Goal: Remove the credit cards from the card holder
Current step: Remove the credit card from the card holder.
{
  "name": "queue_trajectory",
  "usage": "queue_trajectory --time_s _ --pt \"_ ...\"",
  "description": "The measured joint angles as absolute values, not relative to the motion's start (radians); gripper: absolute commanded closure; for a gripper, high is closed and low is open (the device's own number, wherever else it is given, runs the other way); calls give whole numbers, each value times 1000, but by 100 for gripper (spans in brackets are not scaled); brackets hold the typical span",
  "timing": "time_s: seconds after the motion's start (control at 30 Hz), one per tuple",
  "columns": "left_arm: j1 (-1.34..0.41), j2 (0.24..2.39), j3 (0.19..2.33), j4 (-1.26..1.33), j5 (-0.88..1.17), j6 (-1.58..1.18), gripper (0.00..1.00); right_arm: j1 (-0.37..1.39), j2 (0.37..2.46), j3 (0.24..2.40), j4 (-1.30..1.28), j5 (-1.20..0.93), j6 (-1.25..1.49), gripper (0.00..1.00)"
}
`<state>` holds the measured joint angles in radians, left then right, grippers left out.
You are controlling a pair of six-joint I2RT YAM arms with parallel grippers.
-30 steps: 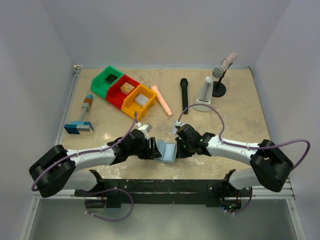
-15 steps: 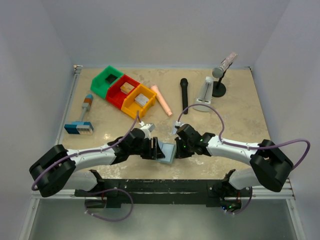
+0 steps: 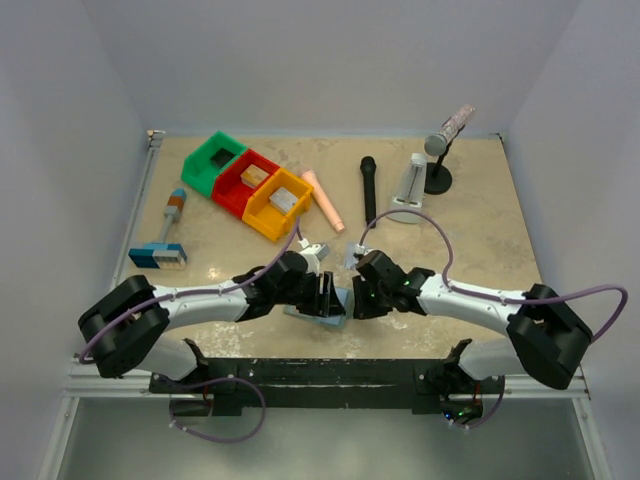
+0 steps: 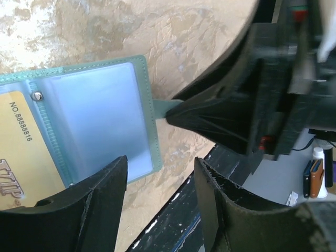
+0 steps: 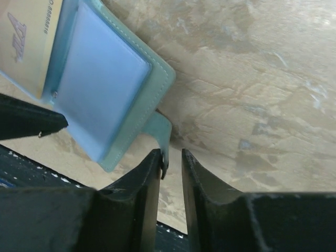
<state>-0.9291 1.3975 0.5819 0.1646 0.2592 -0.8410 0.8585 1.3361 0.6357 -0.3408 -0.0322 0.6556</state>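
Pale teal-blue soft-plastic bifold card holder: lies open on marbled beige table. Golden-tan card: pocketed, not yet extracted. Left gripper: jaws apart above holder. Right gripper: jaws slightly parted at closure tab.

**Item 1.** Golden-tan credit card, sitting in a pocket of the open card holder.
- Left wrist view: a line of dark print runs along the card, sideways to the camera, and reads "NO 88888816".
- Below that line are large slanted raised letters, partly out of view. They look like "VIP" but cannot be read for certain.
- Right wrist view: the same card shows a slanted emblem of similar letters and the tail of a digit row at the top edge, both too clipped to read.

**Item 2.** Top view: any print on the things there is too small to read.
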Motion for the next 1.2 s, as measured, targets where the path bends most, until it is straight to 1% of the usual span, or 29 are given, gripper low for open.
queue_trajectory --time_s 0.17,0.27,0.4,0.43,0.5,0.57,0.67,0.73,0.9,1.0,1.1,1.2 --pt "-931 1375 583 127 231 -841 42 859 1195 625 -435 29 667 59" --pt "-929 1275 583 87 187 -835 41 859 1068 626 -500 59 666 58" --pt "-901 1111 577 65 137 -828 42 860 967 634 -528 50 657 62" --pt "-888 1079 569 61 125 -829 42 861 958 635 -519 34 654 64" --pt "-839 1016 535 57 102 -841 44 863 956 638 -486 -6 651 72" --pt "-780 977 490 47 90 -860 46 864 990 655 -451 -54 648 76" --pt "-723 953 427 14 63 -886 47 864 1099 706 -387 -121 648 75" --pt "-718 943 394 -22 51 -902 48 864 1193 740 -329 -157 651 71" --pt "-717 901 354 -73 28 -927 51 864 1389 786 -223 -217 675 58" --pt "-717 873 340 -76 21 -936 51 864 1485 817 -189 -239 696 53" --pt "-717 862 323 -72 19 -944 52 864 1547 851 -173 -254 706 52" --pt "-717 862 302 -68 17 -950 52 864 1594 884 -163 -259 709 52"
